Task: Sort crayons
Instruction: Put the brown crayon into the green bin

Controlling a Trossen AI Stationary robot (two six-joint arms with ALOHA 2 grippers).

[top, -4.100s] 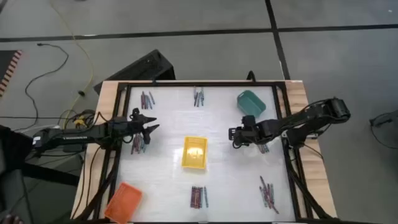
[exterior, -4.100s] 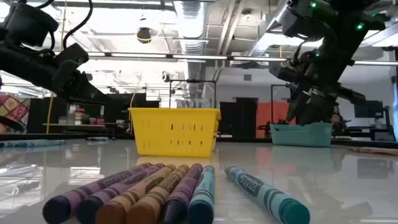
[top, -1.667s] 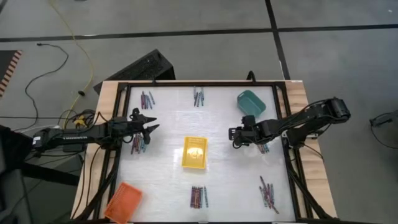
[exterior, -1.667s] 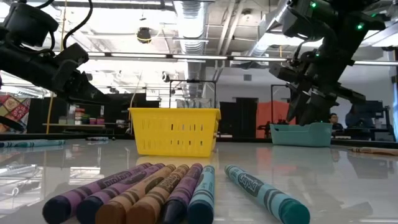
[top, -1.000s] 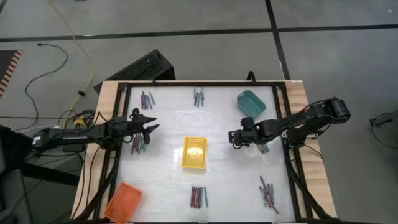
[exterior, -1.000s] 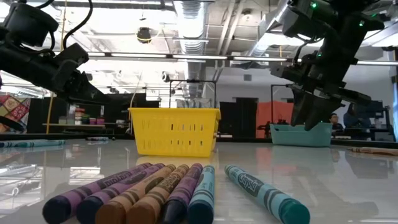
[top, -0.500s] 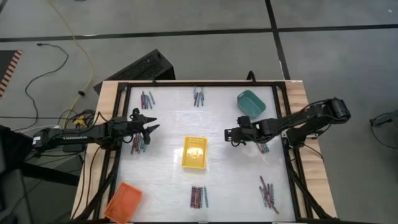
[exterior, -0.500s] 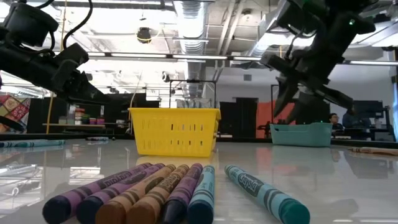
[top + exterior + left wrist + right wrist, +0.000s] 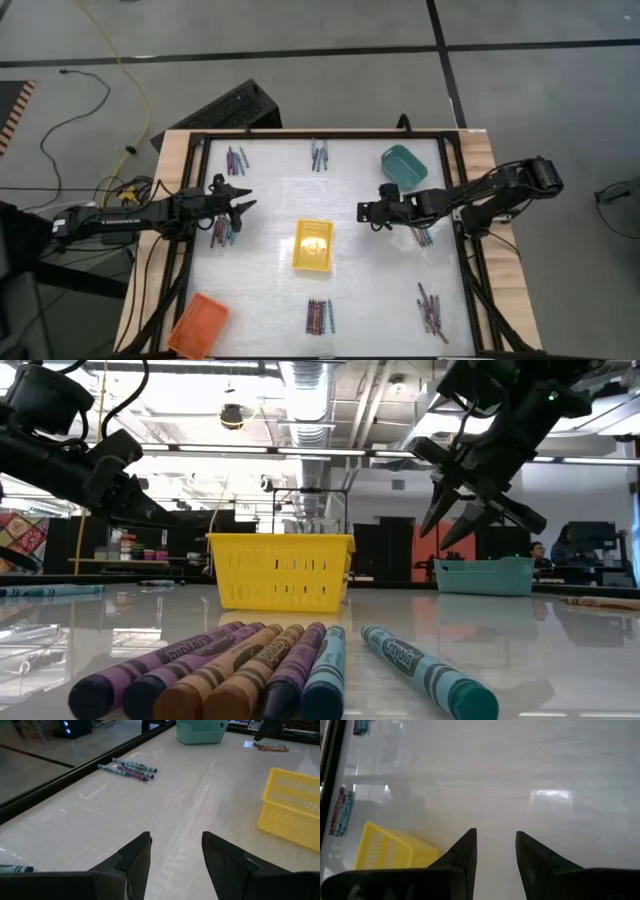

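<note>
The right gripper [image 9: 363, 214] has moved left toward the yellow basket [image 9: 313, 245] since the earlier frame and now hangs above the bare table [image 9: 350, 290], fingers apart and empty. The left gripper [image 9: 245, 205] stays at the left, fingers apart, empty. Crayons [image 9: 319, 316] lie in small groups around the table's edges; the nearest group [image 9: 423, 236] lies just right of the right gripper.
</note>
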